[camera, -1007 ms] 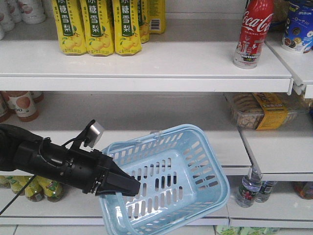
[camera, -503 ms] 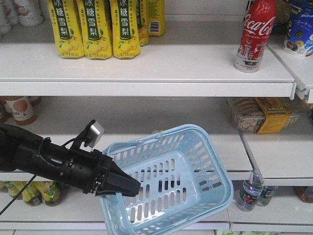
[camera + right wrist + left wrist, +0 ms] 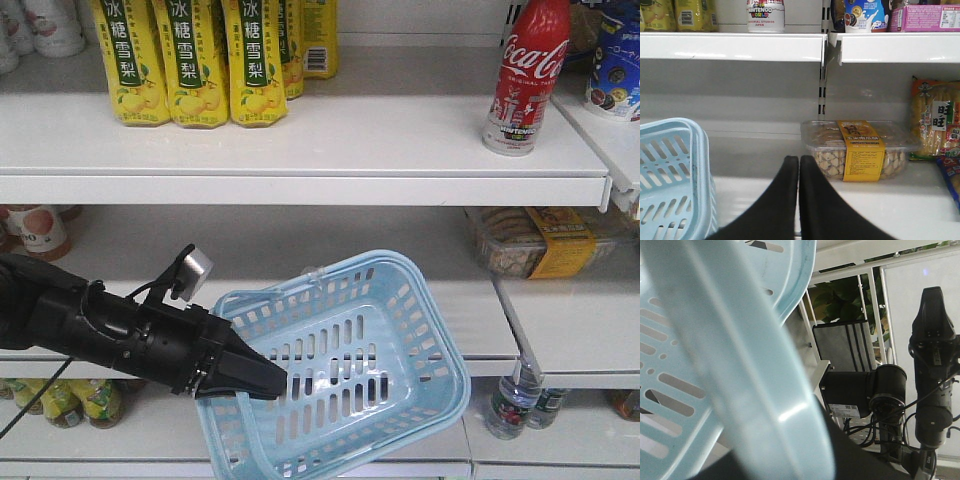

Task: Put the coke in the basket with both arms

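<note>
Red coke (image 3: 527, 75) | white script, pale base | upright on shelf (image 3: 350, 140) | basket (image 3: 420, 300) below

One basket (image 3: 412, 322), one coke (image 3: 525, 78), one clear snack box (image 3: 540, 242). Three yellow drink packs (image 3: 192, 60) stand in front. Two water bottles (image 3: 508, 402) stand below.

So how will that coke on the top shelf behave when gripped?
The coke is tall and slim on a narrow base, so a push near its top would probably tip it. Its glossy round body looks smooth and may slip in a loose grip. Lying down, it would likely roll.
</note>
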{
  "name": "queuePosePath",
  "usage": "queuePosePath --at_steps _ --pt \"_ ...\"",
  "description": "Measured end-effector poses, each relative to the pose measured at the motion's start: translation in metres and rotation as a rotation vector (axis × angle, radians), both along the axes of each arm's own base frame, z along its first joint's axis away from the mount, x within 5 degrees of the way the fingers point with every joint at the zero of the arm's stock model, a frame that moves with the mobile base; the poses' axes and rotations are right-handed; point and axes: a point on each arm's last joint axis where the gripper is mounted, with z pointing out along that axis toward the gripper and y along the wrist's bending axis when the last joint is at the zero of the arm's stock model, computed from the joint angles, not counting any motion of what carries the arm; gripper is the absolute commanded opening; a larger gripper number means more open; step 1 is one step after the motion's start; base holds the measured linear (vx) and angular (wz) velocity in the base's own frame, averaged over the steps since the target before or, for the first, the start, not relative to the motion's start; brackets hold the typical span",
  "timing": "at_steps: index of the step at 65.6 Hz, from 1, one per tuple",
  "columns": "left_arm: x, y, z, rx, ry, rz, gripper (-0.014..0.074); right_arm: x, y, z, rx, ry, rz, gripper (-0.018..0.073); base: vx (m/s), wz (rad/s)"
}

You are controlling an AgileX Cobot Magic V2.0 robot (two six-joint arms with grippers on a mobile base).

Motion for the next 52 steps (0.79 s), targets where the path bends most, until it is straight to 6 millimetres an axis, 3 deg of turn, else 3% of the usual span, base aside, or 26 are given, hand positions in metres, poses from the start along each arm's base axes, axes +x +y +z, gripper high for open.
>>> queuePosePath --at_steps 52 --pt "-0.0016 -0.0005 0.0014 -0.016 0.007 -0.017 -0.0006 0.0000 0.0000 0.0000 0.000 0.000 0.000 -0.0009 0.02 0.00"
